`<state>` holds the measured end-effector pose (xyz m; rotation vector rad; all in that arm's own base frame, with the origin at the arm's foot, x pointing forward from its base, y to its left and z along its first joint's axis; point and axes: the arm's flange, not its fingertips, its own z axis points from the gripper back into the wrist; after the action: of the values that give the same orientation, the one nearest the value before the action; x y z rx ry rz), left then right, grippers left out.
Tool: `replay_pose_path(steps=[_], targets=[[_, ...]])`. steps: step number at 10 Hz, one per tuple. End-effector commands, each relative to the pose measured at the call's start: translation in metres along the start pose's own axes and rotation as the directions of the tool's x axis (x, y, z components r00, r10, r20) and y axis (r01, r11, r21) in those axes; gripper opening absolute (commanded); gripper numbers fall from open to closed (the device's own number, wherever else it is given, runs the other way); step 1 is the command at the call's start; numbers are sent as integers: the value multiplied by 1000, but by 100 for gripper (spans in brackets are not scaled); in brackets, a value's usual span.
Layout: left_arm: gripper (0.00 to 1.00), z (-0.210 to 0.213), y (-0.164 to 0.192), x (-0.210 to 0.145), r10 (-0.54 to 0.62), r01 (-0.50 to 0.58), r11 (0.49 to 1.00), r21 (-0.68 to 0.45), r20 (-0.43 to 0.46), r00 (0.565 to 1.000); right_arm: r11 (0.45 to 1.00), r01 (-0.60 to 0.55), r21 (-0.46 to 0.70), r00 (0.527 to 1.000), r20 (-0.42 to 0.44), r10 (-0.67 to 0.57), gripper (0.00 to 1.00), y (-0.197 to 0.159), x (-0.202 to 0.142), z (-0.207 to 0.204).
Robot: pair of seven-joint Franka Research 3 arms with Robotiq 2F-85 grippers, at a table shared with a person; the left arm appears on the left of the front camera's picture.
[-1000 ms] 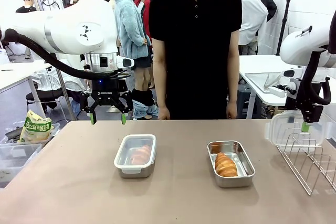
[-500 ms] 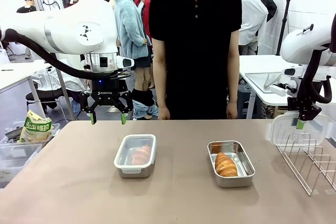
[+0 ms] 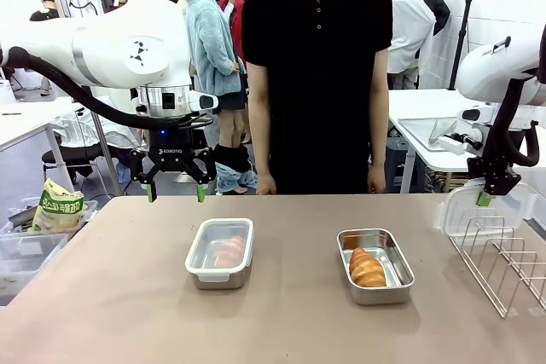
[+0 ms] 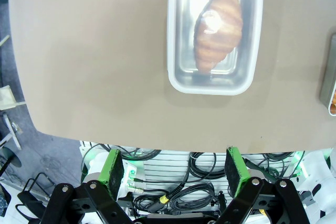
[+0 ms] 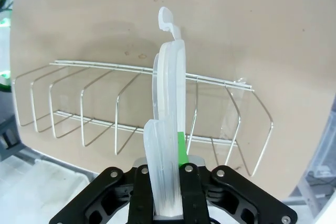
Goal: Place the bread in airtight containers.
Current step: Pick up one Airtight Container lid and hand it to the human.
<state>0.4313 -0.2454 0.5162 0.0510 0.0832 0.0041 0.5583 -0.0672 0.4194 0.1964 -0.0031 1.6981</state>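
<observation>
Two shallow steel containers sit on the table, well apart. The left container is closed under a translucent lid, a golden ridged roll showing dimly through it. The right container is open, holding a glossy orange-tan roll lying lengthwise toward its left side.

A second clear lid stands on edge at the far right, over the wire rack.

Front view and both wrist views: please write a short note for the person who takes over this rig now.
Left gripper: open, holding nothing, above the table's near edge.
Right gripper: shut on the translucent clear plastic lid, held upright over the wire rack.
Left shiny rectangular steel container: one golden-brown ridged roll inside, lid on. Done.
Right steel container: one roll inside, still uncovered.
Left to do: bring the held lid over and close the right container.
</observation>
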Motion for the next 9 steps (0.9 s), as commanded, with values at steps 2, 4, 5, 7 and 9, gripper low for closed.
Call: replay_pose_path(steps=[2, 4, 5, 7, 9], targets=[[100, 2, 2, -1, 2, -2, 1000, 1, -4, 1000, 999, 21, 32, 999, 26, -21, 0, 23, 14, 27], [100, 2, 2, -1, 2, -2, 1000, 1, -4, 1000, 999, 38, 15, 999, -6, -38, 0, 40, 16, 61], [100, 2, 2, -1, 2, -2, 1000, 1, -4, 1000, 999, 38, 7, 999, -9, -38, 0, 45, 17, 74], [100, 2, 2, -1, 2, -2, 1000, 1, -4, 1000, 999, 30, -27, 999, -31, -31, 0, 48, 16, 99], [100, 2, 2, -1, 2, -2, 1000, 1, -4, 1000, 995, -77, -69, 997, 6, 77, 0, 46, 27, 120]])
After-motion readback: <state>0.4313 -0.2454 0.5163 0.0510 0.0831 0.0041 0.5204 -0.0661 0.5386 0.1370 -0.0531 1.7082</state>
